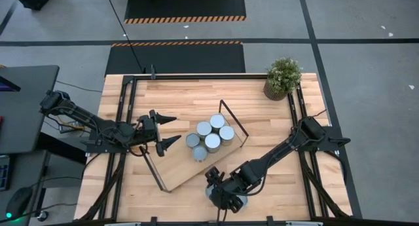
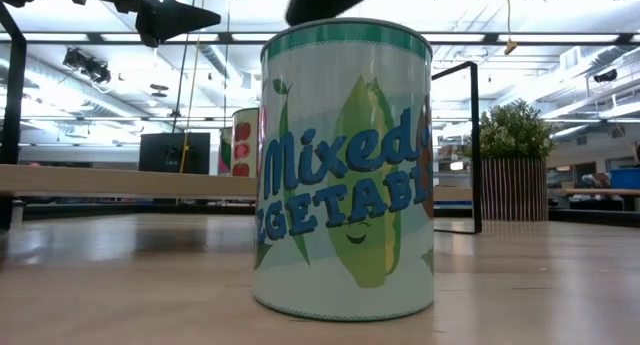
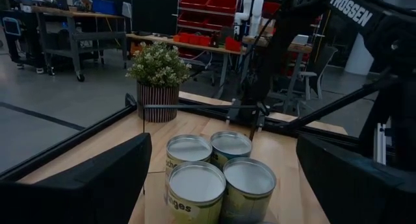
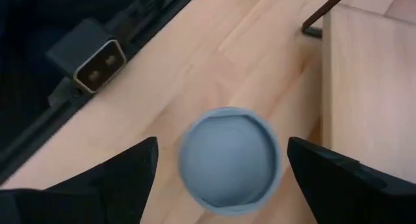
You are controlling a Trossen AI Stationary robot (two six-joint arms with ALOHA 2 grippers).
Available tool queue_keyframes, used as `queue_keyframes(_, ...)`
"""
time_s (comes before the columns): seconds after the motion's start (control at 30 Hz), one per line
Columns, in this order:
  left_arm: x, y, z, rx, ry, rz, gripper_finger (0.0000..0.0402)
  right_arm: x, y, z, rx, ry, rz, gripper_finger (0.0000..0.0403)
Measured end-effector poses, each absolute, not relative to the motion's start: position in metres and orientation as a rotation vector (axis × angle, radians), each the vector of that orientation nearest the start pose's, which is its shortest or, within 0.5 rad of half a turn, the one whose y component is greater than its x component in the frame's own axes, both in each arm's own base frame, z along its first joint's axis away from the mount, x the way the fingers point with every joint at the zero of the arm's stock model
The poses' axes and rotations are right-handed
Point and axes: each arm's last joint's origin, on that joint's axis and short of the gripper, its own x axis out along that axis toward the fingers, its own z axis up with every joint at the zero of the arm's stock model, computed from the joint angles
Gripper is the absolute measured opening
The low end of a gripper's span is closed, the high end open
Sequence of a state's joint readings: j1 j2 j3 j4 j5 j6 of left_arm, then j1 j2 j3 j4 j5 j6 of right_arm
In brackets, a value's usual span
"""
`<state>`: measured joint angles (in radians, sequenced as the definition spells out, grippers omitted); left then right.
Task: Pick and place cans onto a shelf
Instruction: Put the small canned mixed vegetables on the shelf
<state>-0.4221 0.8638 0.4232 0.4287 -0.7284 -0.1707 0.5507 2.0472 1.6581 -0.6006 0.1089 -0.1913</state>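
Two cans [image 2: 345, 175], one labelled mixed vegetables, stand upright on the tabletop near the table's near edge, just in front of the shelf. One can's grey top [image 4: 229, 160] lies below my right gripper [image 4: 222, 152], which is open. The fingers slant down, one on each side of the top, and touch nothing. The shelf [image 1: 180, 170] is a light-wood board lying slantwise across the table's middle. Several cans [image 1: 211, 135] stand upright in a cluster on its right half. My left gripper [image 1: 167, 131] hangs open and level above the shelf's left part, pointing at that cluster [image 3: 218, 175].
A potted plant [image 1: 283, 77] stands at the table's far right corner. Black rails [image 1: 124, 121] run along the table's left and right sides, and one rail [image 4: 97, 62] with a connector lies close to the can below my right gripper. Bare tabletop [image 1: 190, 95] stretches between the shelf and the far edge.
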Motion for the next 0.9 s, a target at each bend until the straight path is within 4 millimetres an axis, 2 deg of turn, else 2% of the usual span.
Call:
queue_keyframes(0.2,0.177,-0.058,0.253,-0.162,-0.016,0.306,0.0389,0.385,0.221,0.220,-0.552,0.886,0.520,0.0352)
queue_keyframes(0.37,0.177,-0.058,0.253,-0.162,-0.016,0.306,0.0389,0.390,0.216,0.215,-0.482,0.907,0.569,0.0369)
queue_keyframes(0.57,0.177,-0.058,0.253,-0.162,-0.014,0.307,0.0389,0.391,0.218,0.207,-0.538,0.898,0.557,0.0385)
queue_keyframes(0.9,0.177,-0.058,0.252,-0.159,-0.010,0.307,0.0389,0.391,0.215,0.204,-0.549,0.917,0.561,0.0384)
